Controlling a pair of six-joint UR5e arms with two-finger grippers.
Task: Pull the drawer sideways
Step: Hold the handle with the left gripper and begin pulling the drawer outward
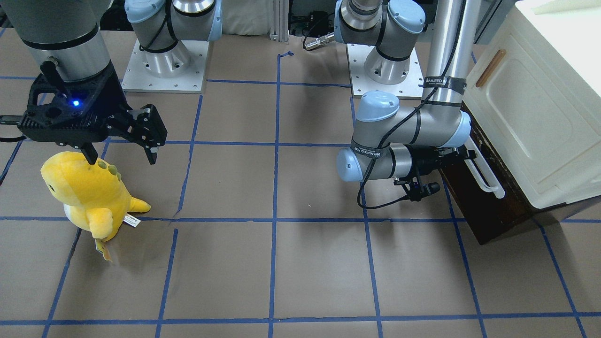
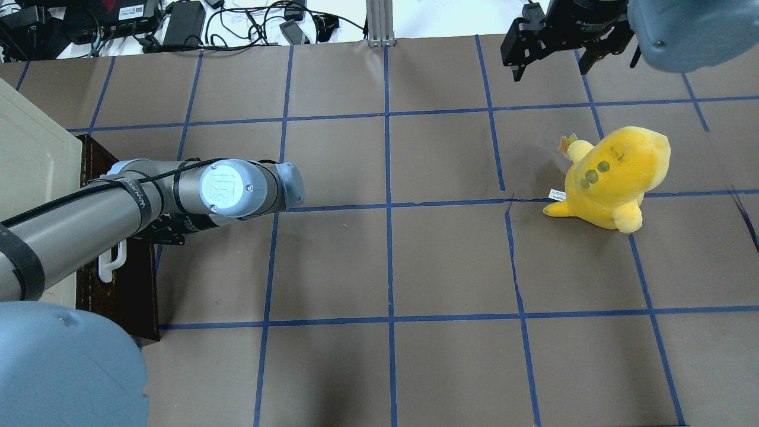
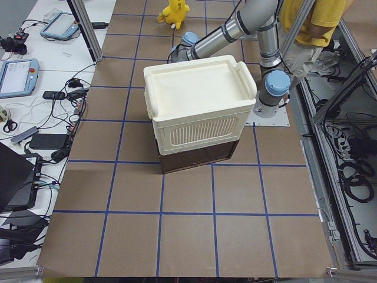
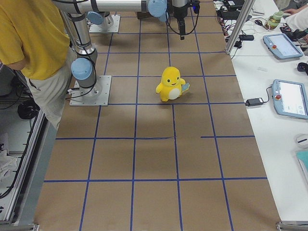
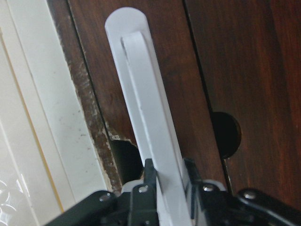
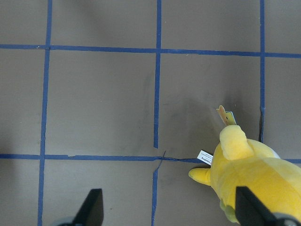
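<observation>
left claw (image 5: 169, 168): clamped tight, low, pointing sideways | right claw (image 6: 170, 208): spread wide, raised, pointing down

Brown table (image 2: 450, 261), blue tape grid (image 2: 388, 206)

the drawer (image 1: 495, 213) front is seen in dark brown wood grain, and its handle (image 5: 141, 94) is shown in plain white. the cabinet (image 1: 540, 117) is coloured cream, with a light brown pull (image 1: 490, 68). the surface (image 1: 319, 263) is covered in dull brown and crossed by a grid of blue tape lines (image 1: 276, 188). the plush toy (image 1: 89, 192) is coloured bright yellow, with green spots (image 2: 593, 172) marked on its back and white on its front. the left gripper (image 5: 169, 178) and right gripper (image 6: 170, 207) are finished in black, the arms (image 1: 422, 126) in silver-grey with pale blue caps.
</observation>
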